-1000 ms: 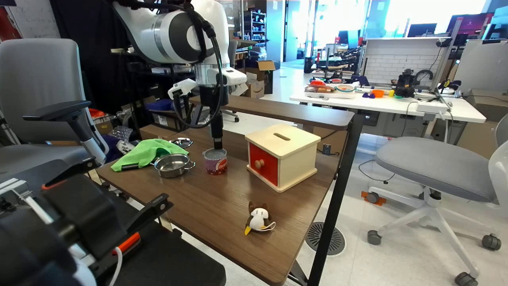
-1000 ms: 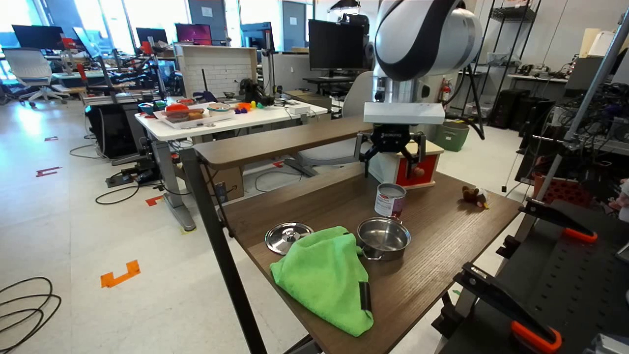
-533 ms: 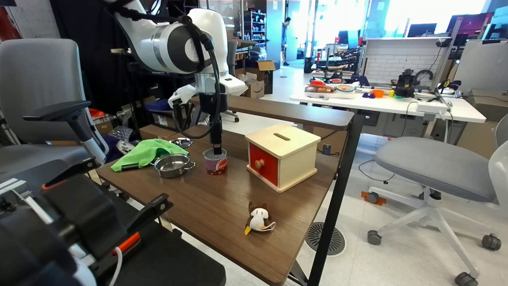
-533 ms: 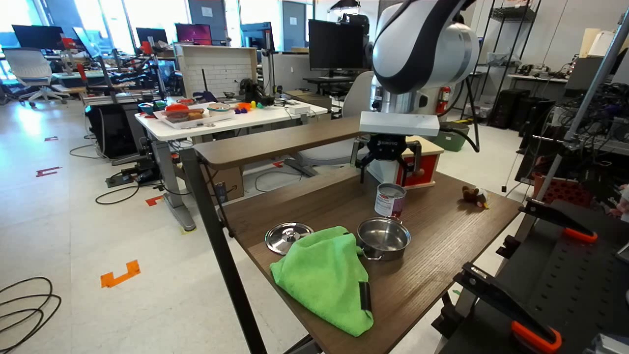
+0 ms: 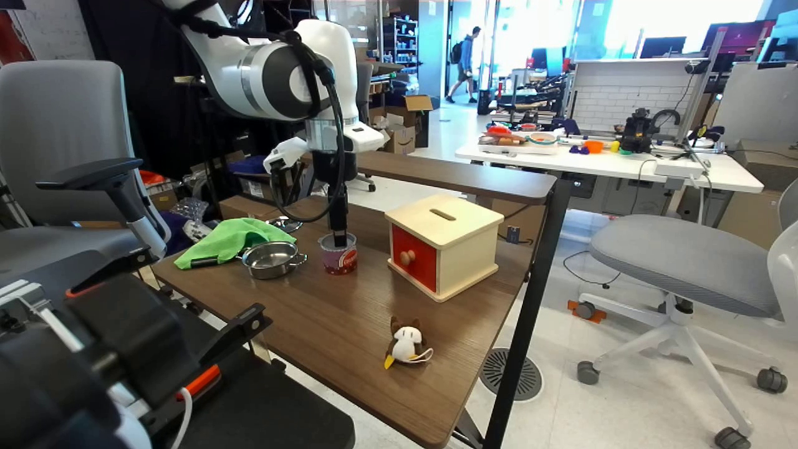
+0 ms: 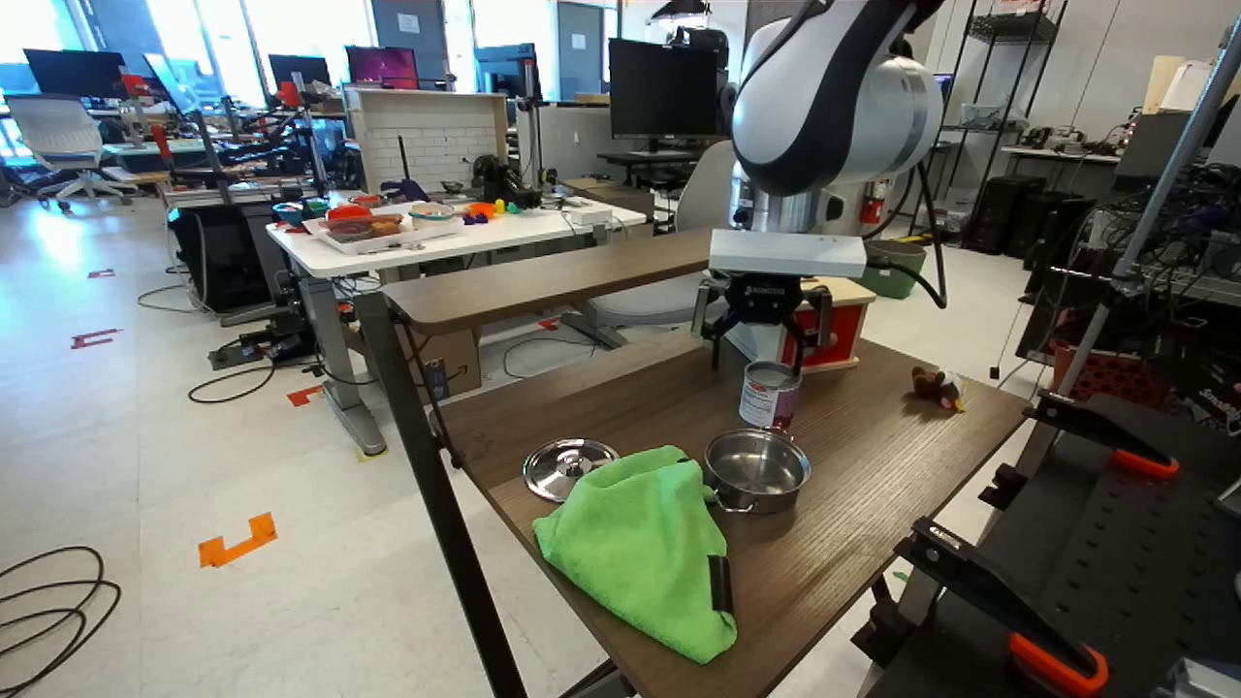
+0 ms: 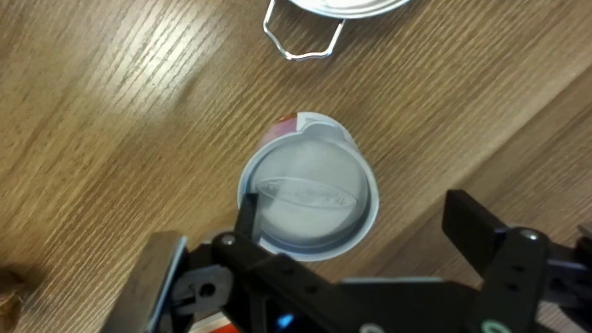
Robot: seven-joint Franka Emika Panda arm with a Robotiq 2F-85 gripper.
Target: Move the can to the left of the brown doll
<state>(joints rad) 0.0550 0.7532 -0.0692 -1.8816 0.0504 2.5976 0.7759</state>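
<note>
The can (image 5: 340, 259) is a short red-purple cylinder with a grey lid, upright on the table; it also shows in an exterior view (image 6: 771, 396) and from above in the wrist view (image 7: 314, 185). My gripper (image 6: 757, 364) is open and empty, pointing down at about the height of the can's top. In the wrist view the gripper (image 7: 351, 199) has one finger overlapping the lid's edge and the other well off to the can's side; contact cannot be told. The brown doll (image 5: 407, 343), with a white face, lies near the table's end; it also shows in an exterior view (image 6: 937, 388).
A metal pot (image 6: 756, 470) stands close to the can. A green cloth (image 6: 645, 553) and a metal lid (image 6: 570, 468) lie beyond it. A wooden box with a red drawer (image 5: 444, 246) stands on the can's other side. A raised shelf (image 5: 449, 173) runs along one table edge.
My gripper has come down towards the can's top, with a slight sideways shift, and its fingers remain open. The can and doll have not moved. A person has appeared in the background.
</note>
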